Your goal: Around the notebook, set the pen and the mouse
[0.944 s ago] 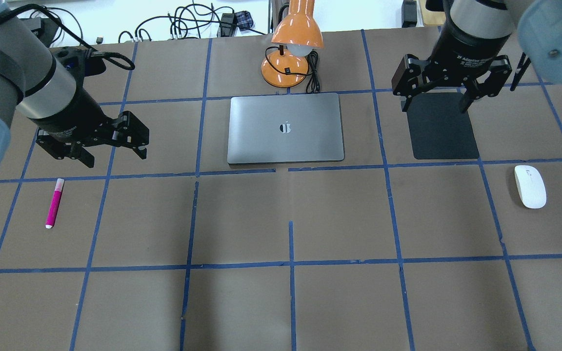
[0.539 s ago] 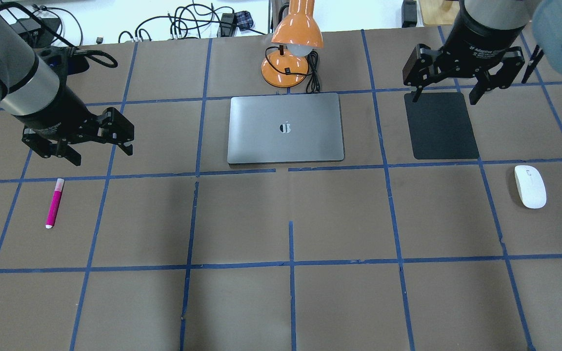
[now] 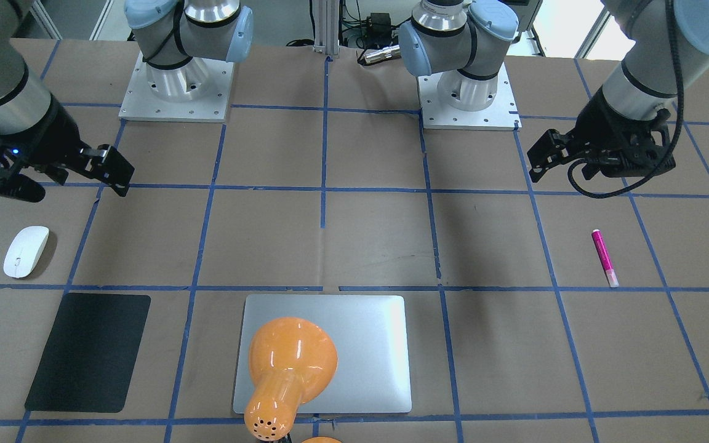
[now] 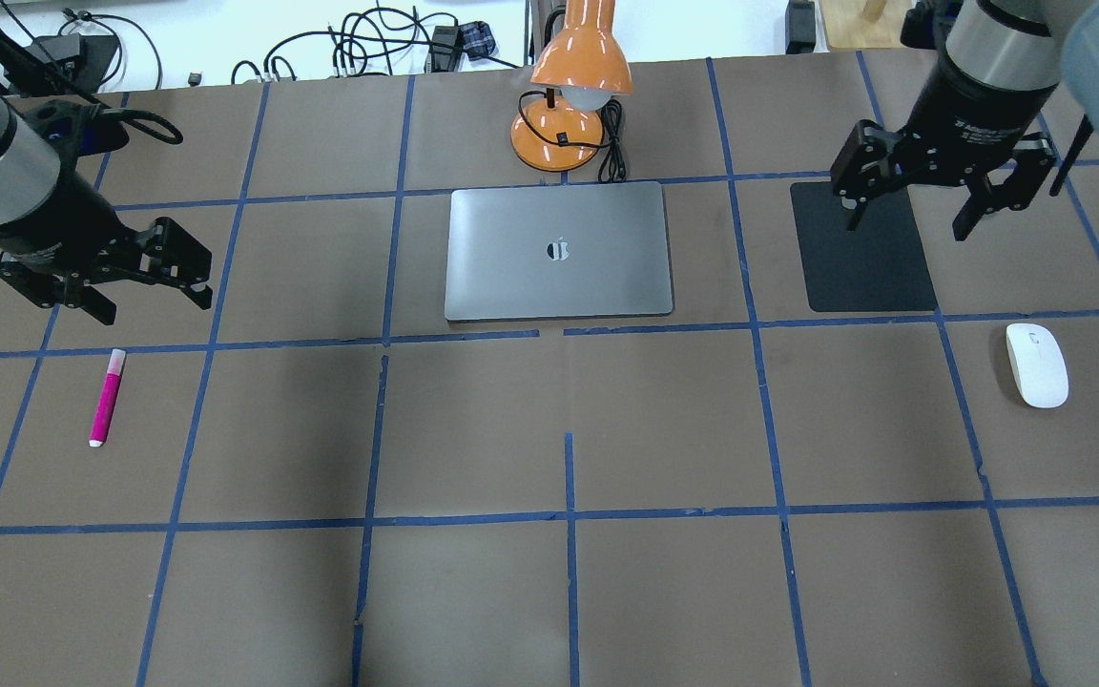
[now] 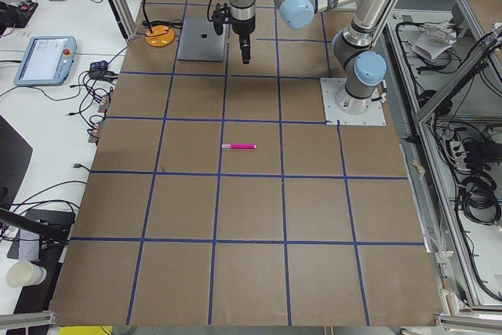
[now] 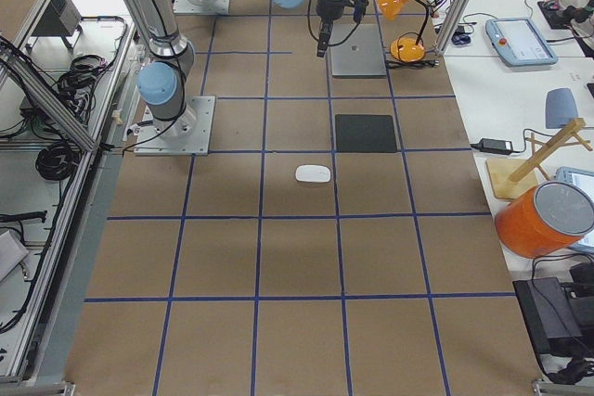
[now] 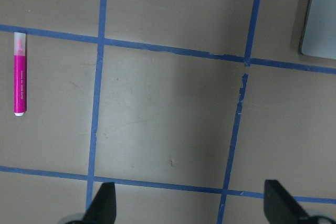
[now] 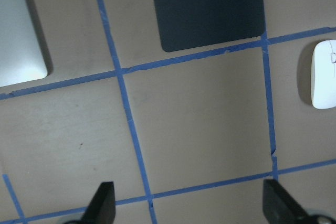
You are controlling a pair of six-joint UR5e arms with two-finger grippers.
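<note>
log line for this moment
left gripper open, empty | right gripper open, empty | magenta-pink marker pen lying ungrasped | white oval mouse lying ungrasped | flat silver-grey notebook central

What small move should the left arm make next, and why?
Probably bring the left gripper farther from the robot's base and a little outward until it is above the pen, with its jaws open. The pen lies flat and untouched, well away from the notebook. The gripper hangs open and empty just short of the pen, so lining up over it seems the natural first step.
</note>
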